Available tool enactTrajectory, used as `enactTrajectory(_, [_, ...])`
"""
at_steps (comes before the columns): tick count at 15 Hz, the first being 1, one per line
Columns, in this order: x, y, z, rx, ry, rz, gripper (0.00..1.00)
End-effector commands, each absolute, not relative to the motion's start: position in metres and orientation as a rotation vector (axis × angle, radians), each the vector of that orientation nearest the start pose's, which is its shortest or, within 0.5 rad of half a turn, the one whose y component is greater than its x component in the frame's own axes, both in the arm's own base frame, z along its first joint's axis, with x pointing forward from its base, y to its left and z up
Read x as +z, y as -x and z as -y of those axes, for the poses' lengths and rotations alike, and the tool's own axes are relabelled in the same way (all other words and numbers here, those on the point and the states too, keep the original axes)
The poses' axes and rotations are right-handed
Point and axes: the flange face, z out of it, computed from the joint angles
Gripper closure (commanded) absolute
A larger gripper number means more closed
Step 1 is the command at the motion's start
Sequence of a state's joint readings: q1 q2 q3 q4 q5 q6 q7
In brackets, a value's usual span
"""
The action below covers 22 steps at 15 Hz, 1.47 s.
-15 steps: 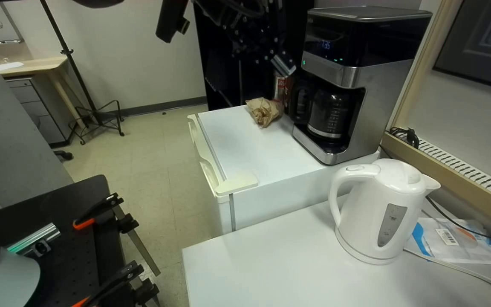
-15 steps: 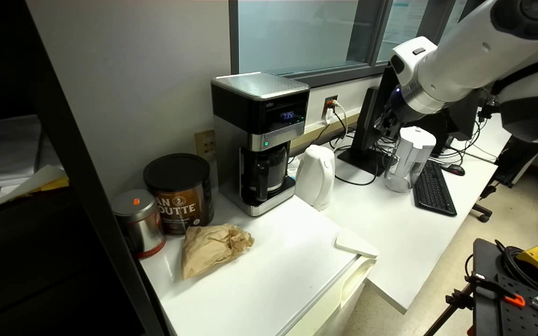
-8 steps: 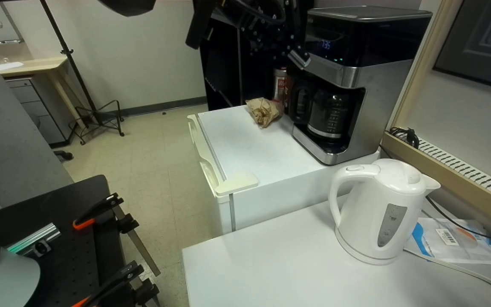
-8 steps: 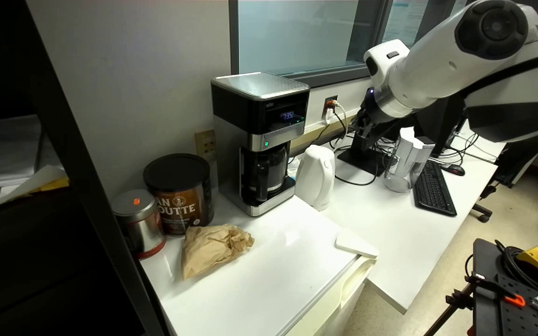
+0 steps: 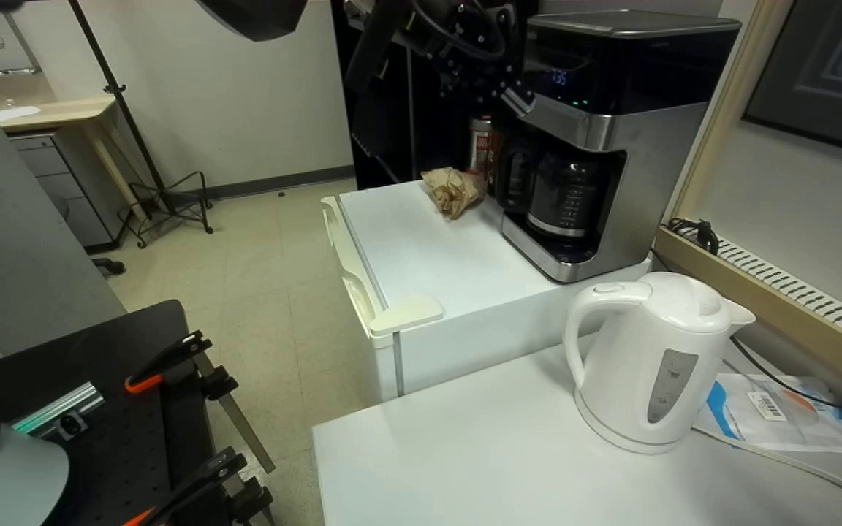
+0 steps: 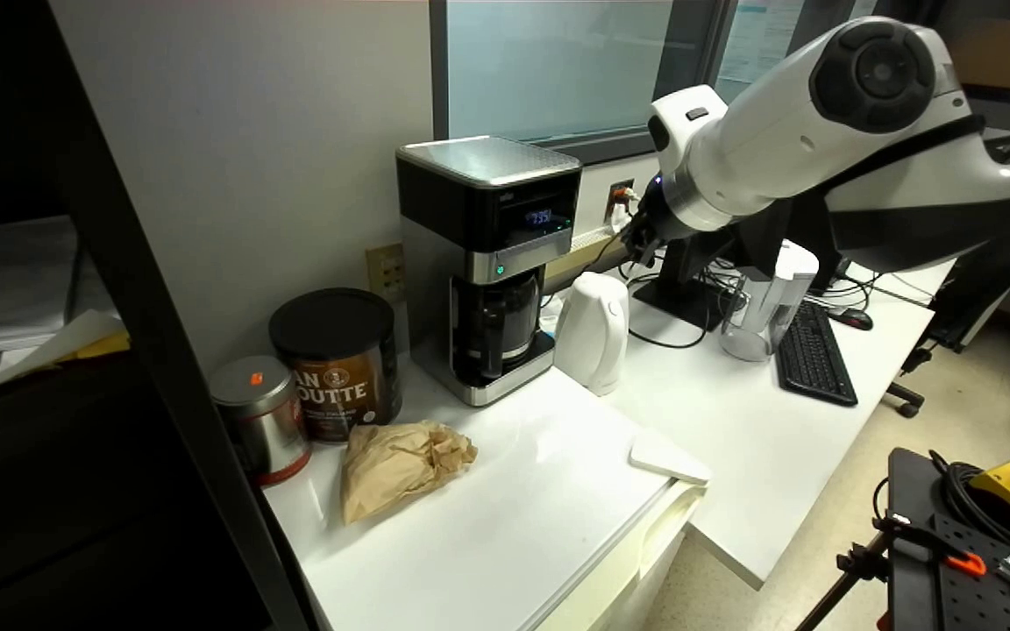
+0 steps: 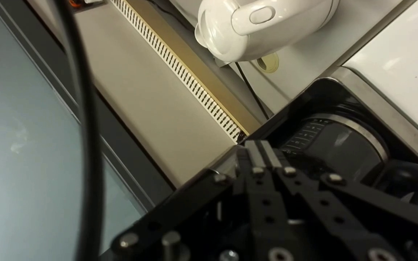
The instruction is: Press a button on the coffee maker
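The coffee maker (image 5: 658, 168) is a boxy black and silver machine with a dark glass carafe (image 5: 566, 190). It also stands in an exterior view (image 6: 444, 210). Its lit display (image 6: 538, 216) reads 7:35, with small green lights on the front. My gripper (image 5: 520, 102) overlaps the left front edge of the machine there. In an exterior view the gripper (image 6: 641, 241) is right of the machine with a gap between. In the wrist view the fingertips (image 7: 261, 154) are together and hold nothing. The carafe (image 7: 339, 145) lies behind them; the display is hidden there. Contact is not visible.
A white kettle (image 5: 655, 365) stands beside the coffee maker, also in the wrist view (image 7: 267, 25). A brown paper bag (image 6: 404, 469), a coffee can (image 6: 334, 368) and a silver tin (image 6: 264, 416) stand on its other side. A clear pitcher (image 6: 759, 315) and keyboard (image 6: 812, 355) are farther along.
The arm and gripper have moved toward the coffee maker, leftward in one exterior picture and rightward in the other, slowing in the last half second. The coffee maker has not moved.
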<state>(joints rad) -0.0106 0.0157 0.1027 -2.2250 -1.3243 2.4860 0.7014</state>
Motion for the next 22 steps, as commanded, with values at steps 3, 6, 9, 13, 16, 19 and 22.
enactTrajectory(3, [0.383, -0.579, -0.058, 0.717, -2.251, -0.45, 1.0])
enactTrajectory(6, [0.377, -0.592, -0.056, 0.716, -2.256, -0.438, 1.0])
enactTrajectory(9, [0.371, -0.602, -0.055, 0.714, -2.262, -0.428, 1.0])
enactTrajectory(13, [0.368, -0.615, -0.056, 0.722, -2.266, -0.423, 1.0])
enactTrajectory(16, [0.367, -0.623, -0.057, 0.733, -2.267, -0.418, 1.0])
enactTrajectory(19, [0.367, -0.63, -0.059, 0.738, -2.267, -0.417, 1.0])
enactTrajectory(22, [0.363, -0.636, -0.061, 0.737, -2.269, -0.42, 1.0])
